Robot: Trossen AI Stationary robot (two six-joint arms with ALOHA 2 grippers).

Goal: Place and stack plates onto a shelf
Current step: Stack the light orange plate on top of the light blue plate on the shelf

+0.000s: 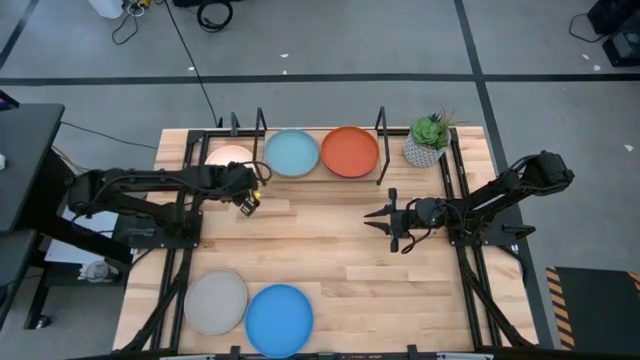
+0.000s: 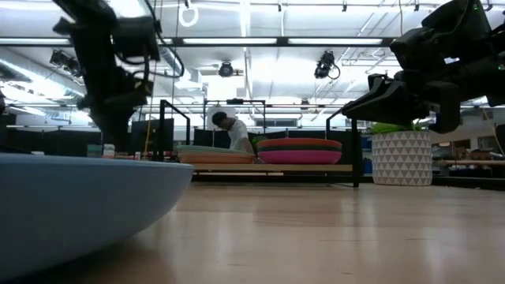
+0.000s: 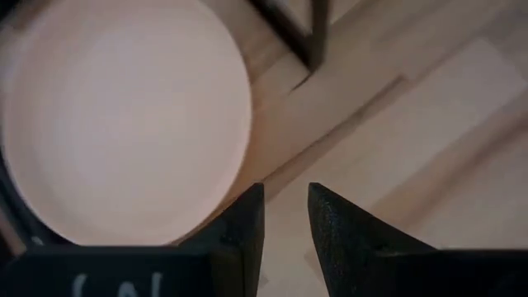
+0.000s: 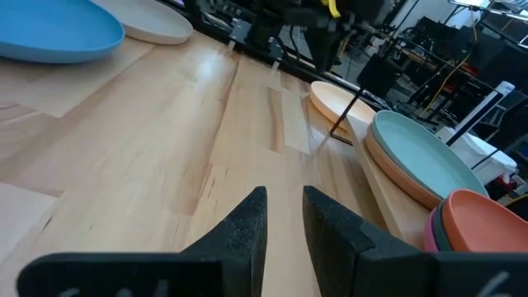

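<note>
A pale peach plate lies flat at the left end of the shelf, beside a black rod; whether it is on the plank or on the table I cannot tell. My left gripper hovers just off its near-right rim, open by a narrow gap, touching nothing. On the shelf, a pale blue plate tops one stack and an orange plate tops another over teal and magenta. My right gripper hangs over mid-table, open narrowly.
A grey-beige plate and a bright blue plate lie flat at the table's near edge. A potted plant stands right of the shelf. Bare wood lies between the two grippers. A person shows in the room beyond.
</note>
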